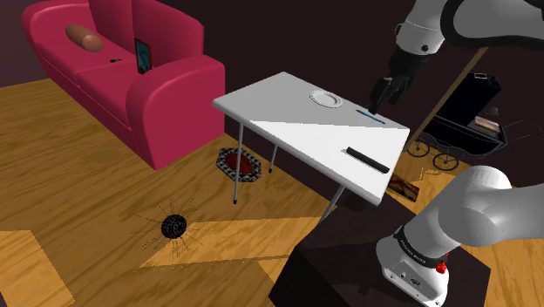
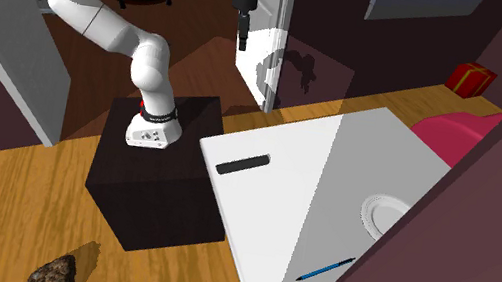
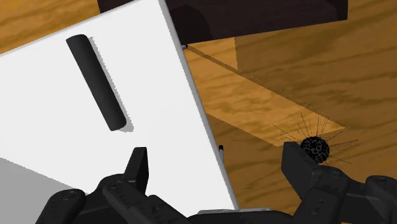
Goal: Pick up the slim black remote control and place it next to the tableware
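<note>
The slim black remote lies flat on the white table, near the corner closest to the stand. A white plate sits toward the table's far side, with a blue pen near it, off to the side. My gripper hangs well above the table and touches nothing. The second exterior view has the remote, plate, pen and raised gripper. Seen from the wrist, the remote lies ahead of the open gripper; its fingers stand wide apart around nothing.
The black stand is just beside the table's near corner. A red sofa stands at the shoulder view's left, a dark pram behind the table. A small rug and a spiky black ball lie on the wooden floor.
</note>
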Available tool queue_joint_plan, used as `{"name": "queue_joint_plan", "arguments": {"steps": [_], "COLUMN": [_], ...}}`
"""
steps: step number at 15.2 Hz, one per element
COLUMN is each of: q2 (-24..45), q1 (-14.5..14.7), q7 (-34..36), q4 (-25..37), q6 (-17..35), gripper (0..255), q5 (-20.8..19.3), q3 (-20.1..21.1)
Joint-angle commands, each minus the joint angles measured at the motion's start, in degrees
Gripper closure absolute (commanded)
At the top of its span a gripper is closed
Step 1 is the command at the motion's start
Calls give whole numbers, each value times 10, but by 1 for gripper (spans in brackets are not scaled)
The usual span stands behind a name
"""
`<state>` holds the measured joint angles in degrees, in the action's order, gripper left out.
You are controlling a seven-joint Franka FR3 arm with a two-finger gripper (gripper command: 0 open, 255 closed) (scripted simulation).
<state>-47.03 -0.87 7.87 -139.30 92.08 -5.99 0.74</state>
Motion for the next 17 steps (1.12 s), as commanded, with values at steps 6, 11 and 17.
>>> {"name": "queue_joint_plan", "arguments": {"steps": [6, 11, 17], "q2": [-12, 3, 67], "q1": [-12, -31, -56], "q7": [-60, -120, -192], "q4": [-82, -146, -193], "q6": [77, 165, 287], "gripper": [0, 0, 0], "q5": [-37, -80, -134], "q3": [-53, -111, -190]}}
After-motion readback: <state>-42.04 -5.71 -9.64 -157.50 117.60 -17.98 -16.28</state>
